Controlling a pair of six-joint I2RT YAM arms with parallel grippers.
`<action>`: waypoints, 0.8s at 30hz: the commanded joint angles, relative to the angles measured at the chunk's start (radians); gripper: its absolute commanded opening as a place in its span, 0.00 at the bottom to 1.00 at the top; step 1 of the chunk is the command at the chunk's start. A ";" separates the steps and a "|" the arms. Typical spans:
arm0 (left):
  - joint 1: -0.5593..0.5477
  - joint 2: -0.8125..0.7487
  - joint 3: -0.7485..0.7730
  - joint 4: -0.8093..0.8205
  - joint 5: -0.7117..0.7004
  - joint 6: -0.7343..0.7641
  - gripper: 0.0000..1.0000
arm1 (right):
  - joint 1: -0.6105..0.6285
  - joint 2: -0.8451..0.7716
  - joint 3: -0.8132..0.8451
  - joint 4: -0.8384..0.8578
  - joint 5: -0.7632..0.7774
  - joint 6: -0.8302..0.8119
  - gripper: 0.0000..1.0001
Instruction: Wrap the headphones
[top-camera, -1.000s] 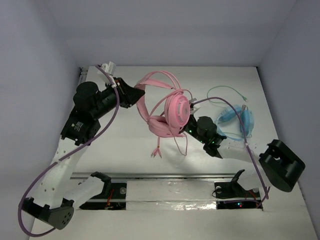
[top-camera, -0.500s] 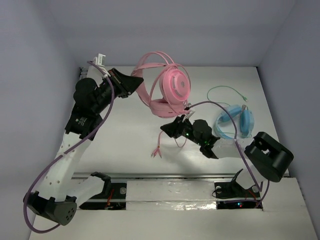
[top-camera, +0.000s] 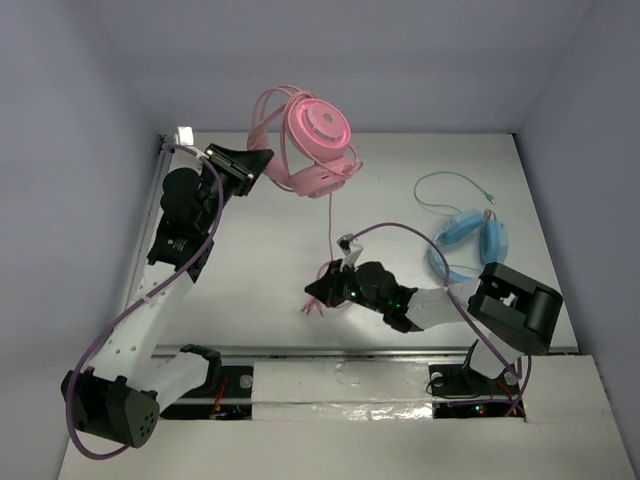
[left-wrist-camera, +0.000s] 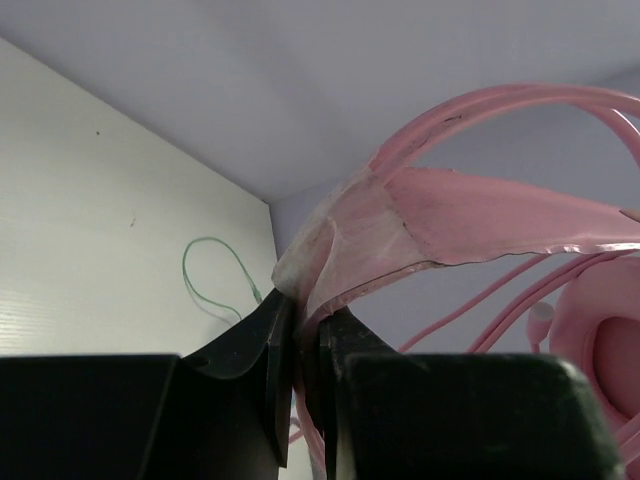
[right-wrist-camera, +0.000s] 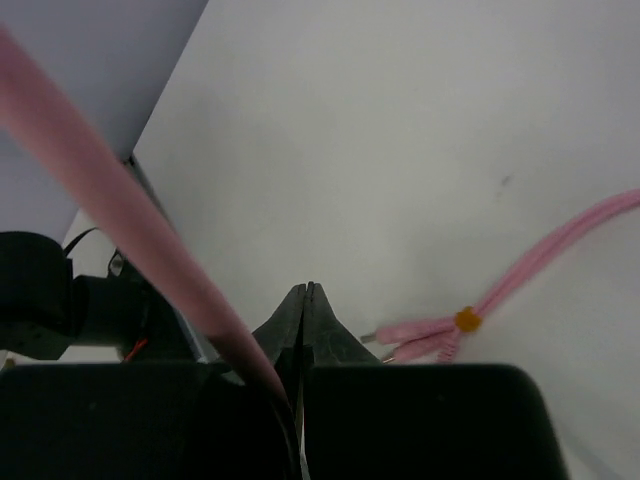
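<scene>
The pink headphones (top-camera: 312, 130) hang in the air at the back, well above the table. My left gripper (top-camera: 262, 160) is shut on their headband (left-wrist-camera: 450, 220), pinched between its fingertips (left-wrist-camera: 300, 305). Their thin pink cable (top-camera: 330, 215) drops straight down to my right gripper (top-camera: 312, 292), which is low over the table. In the right wrist view that gripper (right-wrist-camera: 305, 290) is shut, tips together with nothing between them. The cable (right-wrist-camera: 110, 200) runs past its left finger. The cable's plug end (right-wrist-camera: 430, 335) lies on the table just right of the tips.
Light blue headphones (top-camera: 470, 235) lie at the right, with their green cable (top-camera: 450, 185) looped behind them. A metal rail (top-camera: 300, 352) runs along the table's near edge. Walls close in on the left, back and right.
My left gripper has carried the headphones through the air, towards the back and a little to the left. My right gripper has swung left and down towards the plug end and has gone from open to shut.
</scene>
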 joint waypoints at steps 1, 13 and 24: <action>0.008 -0.007 -0.016 0.199 -0.094 -0.143 0.00 | 0.072 0.011 0.097 -0.071 0.048 0.000 0.00; -0.015 -0.004 -0.093 0.118 -0.545 0.070 0.00 | 0.305 0.007 0.295 -0.375 0.120 -0.039 0.00; -0.276 0.012 -0.231 -0.138 -0.986 0.311 0.00 | 0.391 -0.216 0.562 -1.024 0.213 -0.206 0.00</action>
